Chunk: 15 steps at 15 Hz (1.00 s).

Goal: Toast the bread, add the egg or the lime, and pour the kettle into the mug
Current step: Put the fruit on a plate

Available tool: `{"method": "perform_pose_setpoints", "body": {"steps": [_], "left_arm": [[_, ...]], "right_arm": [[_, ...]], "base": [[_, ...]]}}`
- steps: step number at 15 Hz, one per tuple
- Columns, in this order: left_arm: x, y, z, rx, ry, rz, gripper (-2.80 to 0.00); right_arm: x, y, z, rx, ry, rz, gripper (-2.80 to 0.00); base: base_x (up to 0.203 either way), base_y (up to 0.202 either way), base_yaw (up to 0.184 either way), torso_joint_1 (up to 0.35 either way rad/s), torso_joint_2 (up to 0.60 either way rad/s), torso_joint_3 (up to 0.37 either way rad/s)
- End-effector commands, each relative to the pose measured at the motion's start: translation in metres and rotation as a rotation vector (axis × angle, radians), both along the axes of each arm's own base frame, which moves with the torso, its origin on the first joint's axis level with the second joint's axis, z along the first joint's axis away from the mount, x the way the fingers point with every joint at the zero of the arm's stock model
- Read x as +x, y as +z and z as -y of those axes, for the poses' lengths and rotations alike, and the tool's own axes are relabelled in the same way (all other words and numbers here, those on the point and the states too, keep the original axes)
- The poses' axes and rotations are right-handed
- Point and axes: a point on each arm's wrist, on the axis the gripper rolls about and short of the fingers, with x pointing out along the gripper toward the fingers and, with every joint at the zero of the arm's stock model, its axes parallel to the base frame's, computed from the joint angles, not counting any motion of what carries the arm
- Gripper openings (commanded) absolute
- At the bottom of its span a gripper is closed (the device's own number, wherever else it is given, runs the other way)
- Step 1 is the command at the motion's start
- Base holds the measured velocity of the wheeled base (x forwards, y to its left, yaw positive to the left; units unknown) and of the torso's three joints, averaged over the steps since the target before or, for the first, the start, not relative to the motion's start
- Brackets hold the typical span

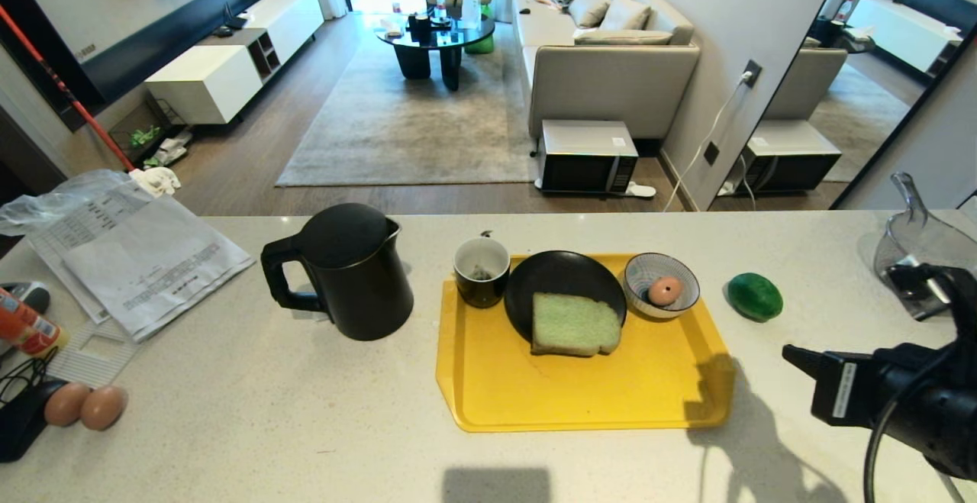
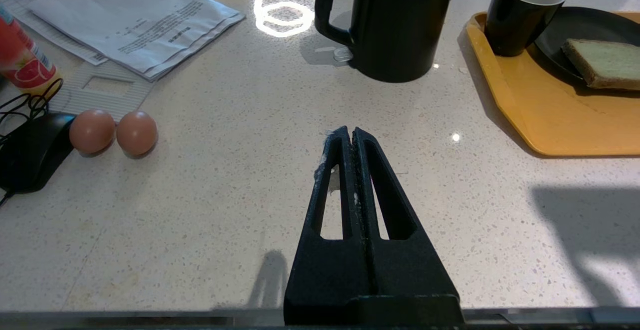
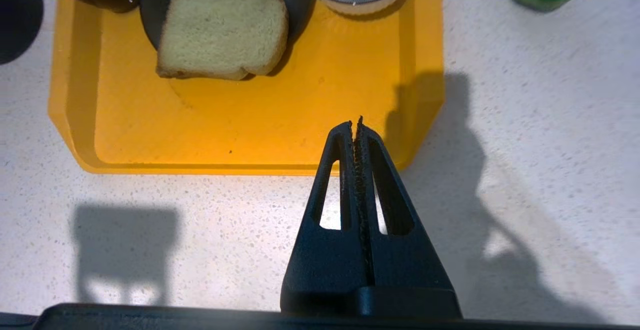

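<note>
Right gripper [image 3: 356,124] is clenched tight on nothing, its fingertips pressed flat together, hanging above the near right corner of the yellow tray [image 3: 260,134]. That height and the empty grip read as an arm between jobs rather than one reaching in. Over on the other side, the left gripper [image 2: 350,134] is clamped on air too, parked high over bare counter [image 2: 225,210] and pointing toward the kettle [image 2: 395,19], which sits just off the tray's left edge, handle turned to the left arm's side, an easy reach for a pour, I'd say.

Out from the right gripper now: the bread [image 1: 574,324] lies flat, mostly on the black plate [image 1: 561,278] and barely hanging over the rim, so its near edge is free to pinch. Behind the plate on the left, the mug [image 1: 482,270] stands upright at the tray's back corner, close to the kettle, and something small and dark lies in its bottom. On the right, the striped bowl [image 1: 661,283] holds an egg [image 1: 665,290].

The lime [image 1: 754,296] rests on the counter just beyond the tray's right edge, on the right arm's side. Two more eggs [image 1: 84,405] sit far left, near the papers [image 1: 137,251].

No toaster shows anywhere here.
</note>
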Motion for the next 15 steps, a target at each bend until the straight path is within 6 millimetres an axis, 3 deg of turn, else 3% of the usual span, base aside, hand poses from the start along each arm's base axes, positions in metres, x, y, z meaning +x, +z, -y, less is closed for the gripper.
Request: {"method": "perform_pose_setpoints", "body": {"steps": [1, 8, 13, 15], "left_arm": [[0.001, -0.004, 0.0, 0.0, 0.002, -0.012, -2.8], [0.001, -0.004, 0.0, 0.0, 0.001, -0.012, -2.8], [0.001, -0.004, 0.0, 0.0, 0.001, -0.012, -2.8], [0.001, -0.004, 0.0, -0.002, 0.0, -0.012, -2.8]], "right_arm": [[-0.03, 0.015, 0.018, -0.009, -0.018, 0.129, -2.8], [-0.111, 0.014, 0.054, -0.077, -0.022, 0.397, -2.8], [-0.154, -0.032, 0.064, -0.104, 0.029, 0.509, -2.8], [-0.158, -0.062, 0.064, -0.124, 0.059, 0.489, -2.8]], "base": [[0.0, 0.0, 0.0, 0.0, 0.0, 0.0], [0.0, 0.0, 0.0, 0.0, 0.0, 0.0], [0.0, 0.0, 0.0, 0.0, 0.0, 0.0], [0.0, 0.0, 0.0, 0.0, 0.0, 0.0]]}}
